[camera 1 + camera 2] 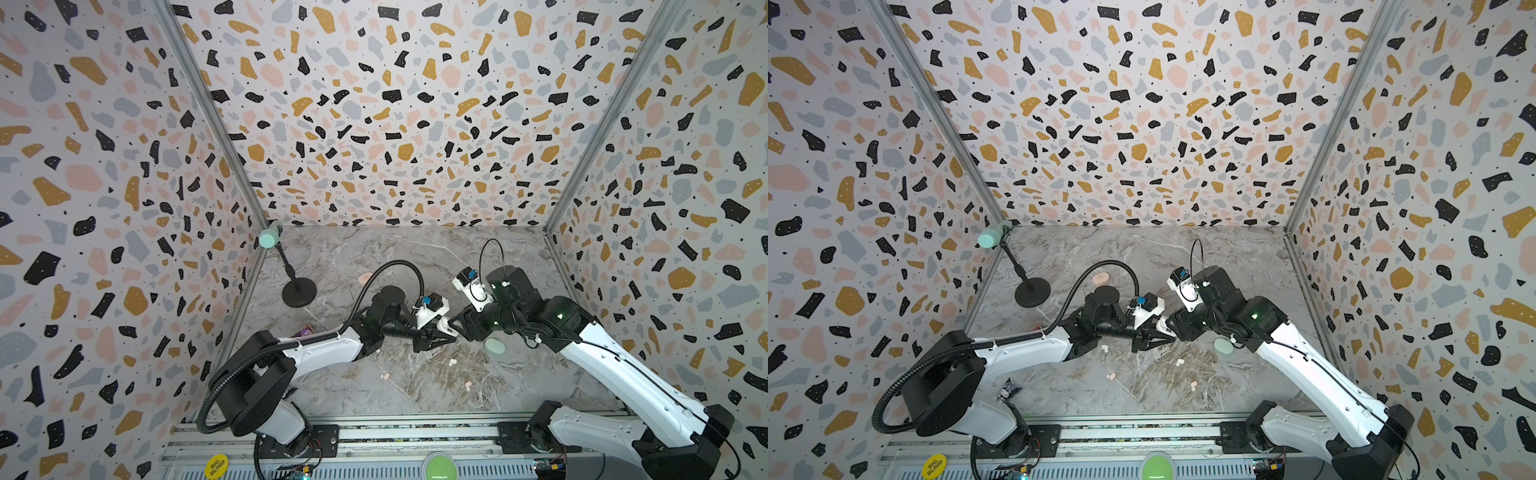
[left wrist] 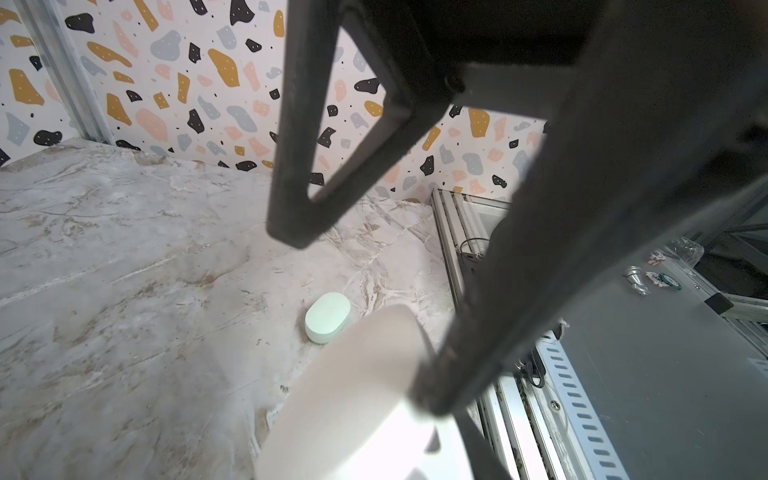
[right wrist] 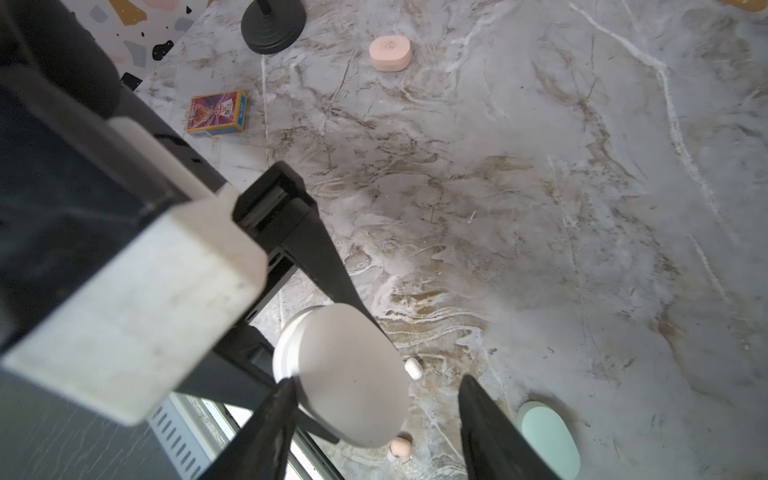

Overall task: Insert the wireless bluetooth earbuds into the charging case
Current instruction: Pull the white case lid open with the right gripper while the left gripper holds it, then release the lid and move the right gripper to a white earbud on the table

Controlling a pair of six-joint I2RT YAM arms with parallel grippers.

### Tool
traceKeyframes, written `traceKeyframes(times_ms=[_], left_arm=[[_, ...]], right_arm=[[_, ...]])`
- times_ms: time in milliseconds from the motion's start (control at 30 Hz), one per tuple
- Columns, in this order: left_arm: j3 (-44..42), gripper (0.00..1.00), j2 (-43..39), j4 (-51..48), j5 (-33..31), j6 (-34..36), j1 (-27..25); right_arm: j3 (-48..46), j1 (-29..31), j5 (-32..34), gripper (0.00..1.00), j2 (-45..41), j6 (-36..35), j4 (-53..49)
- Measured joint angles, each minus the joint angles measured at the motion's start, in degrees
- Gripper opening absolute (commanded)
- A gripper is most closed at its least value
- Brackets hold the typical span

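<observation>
A white charging case [image 3: 349,374] hangs above the table with its lid down, my left gripper [image 1: 444,331] shut on it. My right gripper [image 3: 376,384] faces it with jaws apart; one fingertip [image 3: 284,395] touches the case's seam, while the other stands clear of it. Below, loose earbuds lie on the marble: a white one [image 3: 413,368], a pink one [image 3: 400,446], another pink one [image 1: 385,376] and a second white one [image 1: 1104,348]. In the left wrist view the white case [image 2: 357,399] is a blurred close shape.
A shut mint case [image 1: 494,346] lies under my right arm and a shut pink case [image 1: 1100,278] sits farther back. A black stand [image 1: 299,291] stands at the back left. A small card box [image 3: 218,113] lies near the left wall.
</observation>
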Motion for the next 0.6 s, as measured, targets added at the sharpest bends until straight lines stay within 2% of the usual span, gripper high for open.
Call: traceKeyframes(times_ms=[333,600], left_arm=[[0.0,0.11,0.0,0.4,2.3,-0.5,-0.2],[-1.5,0.1,0.0,6.5,2.4,-4.2,0.0]], right_arm=[[0.4,-1.2,3.4,0.66,0.1,0.5,-0.3],[1.7,-3.3,-0.8,0.79,0.1,0.7,-0.5]])
